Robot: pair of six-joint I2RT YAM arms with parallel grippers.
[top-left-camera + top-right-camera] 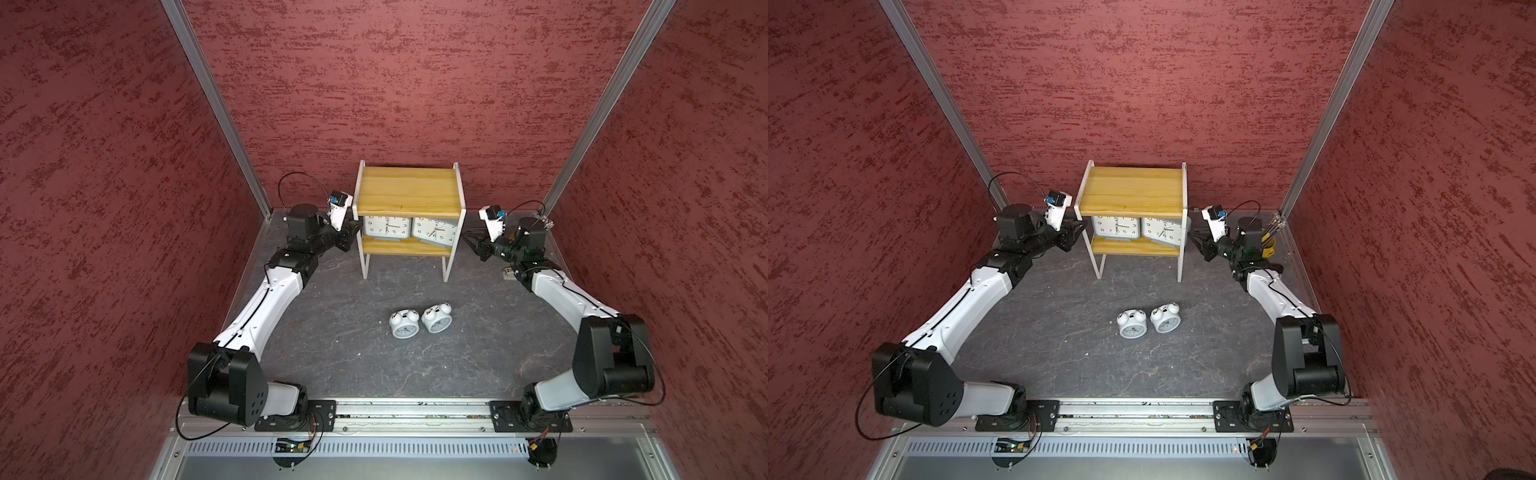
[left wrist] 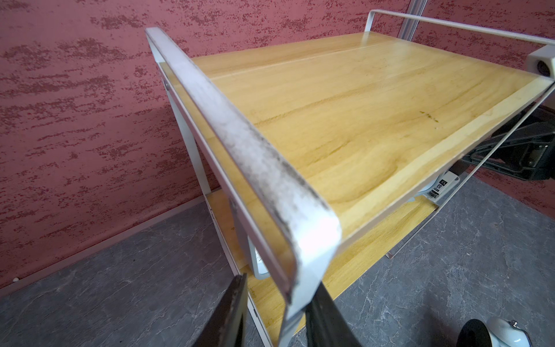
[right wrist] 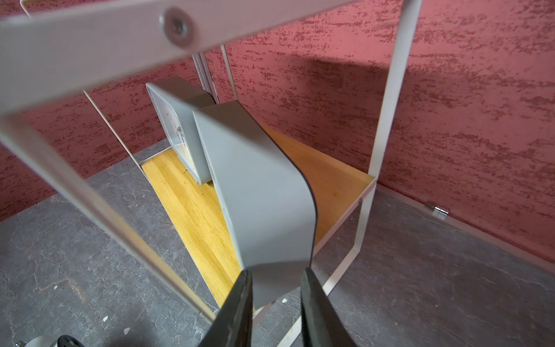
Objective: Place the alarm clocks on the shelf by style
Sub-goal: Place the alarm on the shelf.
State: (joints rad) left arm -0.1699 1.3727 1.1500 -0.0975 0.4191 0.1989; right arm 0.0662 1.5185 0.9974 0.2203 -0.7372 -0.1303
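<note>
Grey clock (image 1: 434,230), 3 o'clock on shelf's (image 1: 409,191) lower tier, was grasped tilted by right tool (image 3: 276,272), apparently for straightening; shelf frame was clenched by left tool (image 2: 280,288). Twin-bell clocks (image 1: 404,326), 6 o'clock on bench (image 1: 332,332), were judged next.

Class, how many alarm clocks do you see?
4. Left grey clock and right grey clock on the shelf's lower board; two white twin-bell clocks on the table before it. None seems hidden.
</note>
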